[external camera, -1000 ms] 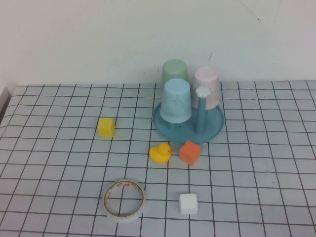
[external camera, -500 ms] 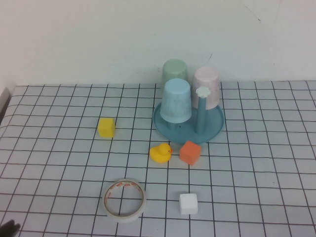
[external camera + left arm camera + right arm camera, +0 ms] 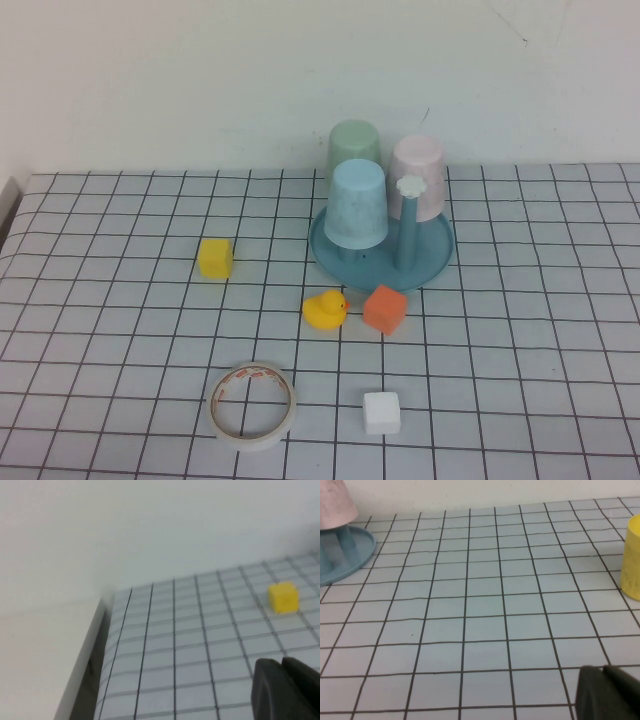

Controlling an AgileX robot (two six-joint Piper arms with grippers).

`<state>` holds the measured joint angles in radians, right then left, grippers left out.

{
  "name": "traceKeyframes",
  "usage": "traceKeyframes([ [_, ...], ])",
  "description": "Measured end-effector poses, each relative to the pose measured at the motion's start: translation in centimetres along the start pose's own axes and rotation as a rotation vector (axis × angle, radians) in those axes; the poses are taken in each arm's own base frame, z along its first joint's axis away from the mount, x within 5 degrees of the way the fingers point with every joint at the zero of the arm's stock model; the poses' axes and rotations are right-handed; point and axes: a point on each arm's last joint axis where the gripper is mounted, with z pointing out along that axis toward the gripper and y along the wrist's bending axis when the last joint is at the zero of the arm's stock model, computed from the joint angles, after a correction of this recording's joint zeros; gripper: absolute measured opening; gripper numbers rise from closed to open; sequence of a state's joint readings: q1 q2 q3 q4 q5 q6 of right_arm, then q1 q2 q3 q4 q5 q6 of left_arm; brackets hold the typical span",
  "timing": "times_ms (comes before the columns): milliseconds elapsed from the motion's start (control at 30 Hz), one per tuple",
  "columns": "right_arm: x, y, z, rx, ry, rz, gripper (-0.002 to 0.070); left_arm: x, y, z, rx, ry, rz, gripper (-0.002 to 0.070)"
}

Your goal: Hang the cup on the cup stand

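The pale pink cup (image 3: 418, 177) sits upside down over a peg at the back right of the teal-blue cup stand (image 3: 437, 262). A light blue cup (image 3: 356, 204) and a mint green cup (image 3: 354, 147) hang upside down on the same stand. One blue peg with a white flower cap (image 3: 409, 186) is bare. The right wrist view shows the pink cup (image 3: 335, 502) and the stand's rim (image 3: 355, 550) far off. My left gripper (image 3: 282, 662) and my right gripper (image 3: 605, 669) are shut and empty, low over the table, both outside the high view.
A yellow cube (image 3: 215, 257) lies left of the stand; a yellow duck (image 3: 325, 310), an orange cube (image 3: 385, 308), a tape roll (image 3: 251, 405) and a white cube (image 3: 381, 412) lie in front of the stand. A yellow round object (image 3: 632, 560) stands near my right gripper. The table's left edge (image 3: 95, 650) is by my left gripper.
A dark tip of my left gripper showed at the bottom left corner of the high view half a second ago; it is out of that view now. The cups and stand have not moved.
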<state>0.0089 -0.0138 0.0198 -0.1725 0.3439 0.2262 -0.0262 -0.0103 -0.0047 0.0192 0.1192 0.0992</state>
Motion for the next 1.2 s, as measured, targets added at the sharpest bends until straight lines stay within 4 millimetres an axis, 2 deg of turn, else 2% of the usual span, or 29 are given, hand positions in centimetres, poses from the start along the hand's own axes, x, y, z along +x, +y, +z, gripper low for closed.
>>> traceKeyframes([
  [200, 0.0, 0.0, 0.0, 0.000, 0.000, 0.000, -0.0001, 1.2, 0.3, 0.1, -0.070, 0.072, -0.020, -0.0001],
  [433, 0.0, 0.0, 0.0, 0.000, 0.000, 0.000, -0.0001, 2.4, 0.0, -0.1, -0.055, 0.200, -0.084, -0.0001],
  [1200, 0.0, 0.0, 0.0, 0.000, 0.000, 0.000, -0.0001, 2.4, -0.1, -0.1, -0.044, 0.208, -0.124, -0.0001],
])
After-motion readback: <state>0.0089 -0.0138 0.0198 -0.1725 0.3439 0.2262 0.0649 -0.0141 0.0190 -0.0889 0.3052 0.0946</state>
